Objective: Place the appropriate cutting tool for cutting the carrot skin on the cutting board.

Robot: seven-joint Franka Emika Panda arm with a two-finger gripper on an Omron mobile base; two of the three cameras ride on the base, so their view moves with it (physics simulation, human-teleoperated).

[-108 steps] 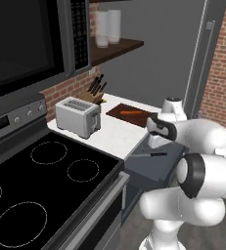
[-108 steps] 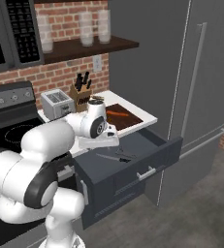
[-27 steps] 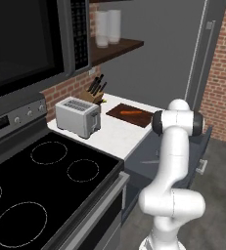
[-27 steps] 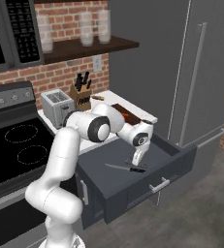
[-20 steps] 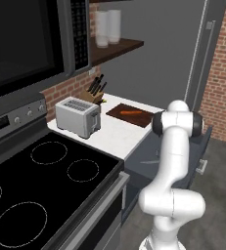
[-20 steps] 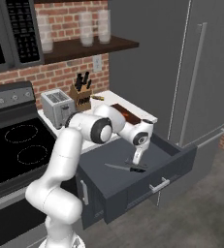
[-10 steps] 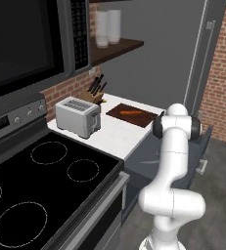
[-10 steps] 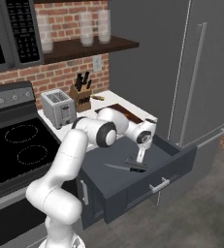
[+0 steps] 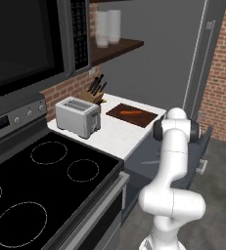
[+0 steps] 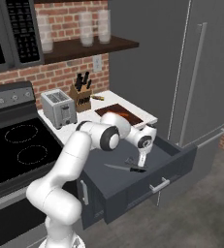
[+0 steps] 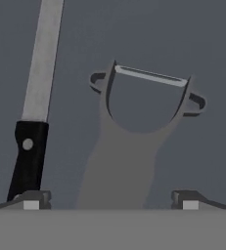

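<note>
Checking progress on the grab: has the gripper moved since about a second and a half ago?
Yes. The gripper has dropped lower into the open drawer, closer to the peeler lying there.

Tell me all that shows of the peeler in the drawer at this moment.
The peeler is a flat grey metallic Y-shaped tool: a broad handle splitting into two arms, with a slim bright blade bridging them. It lies flat on the floor of the open drawer, beside a black-handled knife but apart from it. The gripper hangs over its handle, open, fingers either side.
</note>
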